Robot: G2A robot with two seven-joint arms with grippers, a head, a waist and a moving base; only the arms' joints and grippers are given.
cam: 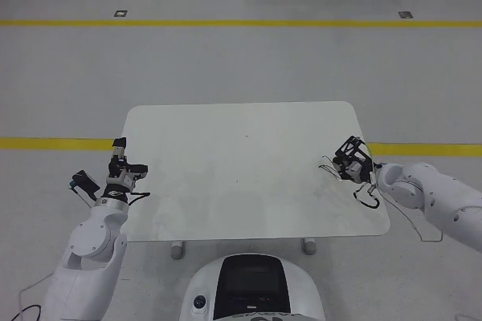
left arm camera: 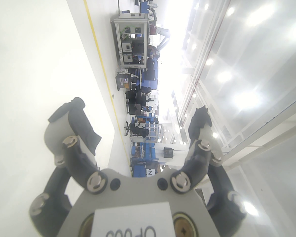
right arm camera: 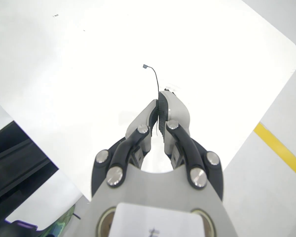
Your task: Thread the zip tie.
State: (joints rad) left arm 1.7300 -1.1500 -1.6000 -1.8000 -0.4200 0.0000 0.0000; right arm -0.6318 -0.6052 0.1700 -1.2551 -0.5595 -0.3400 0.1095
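A thin black zip tie (right arm camera: 155,78) sticks out from between my right gripper's pads, its small square head (right arm camera: 145,66) at the free end above the white table (right arm camera: 88,50). My right gripper (right arm camera: 158,99) is shut on the strap near its tail. From above, that gripper (cam: 343,164) sits at the table's right edge, with the tie (cam: 328,168) faint beside it. My left gripper (left arm camera: 140,109) is open with nothing between its fingers, pointing level out toward the room. In the top view it (cam: 119,152) stands at the table's left edge.
The white table (cam: 249,168) has a bare top with a few tiny specks. Yellow floor lines (cam: 241,22) run behind it and along both sides. Black cables (cam: 368,197) hang off the right wrist near the table's right edge.
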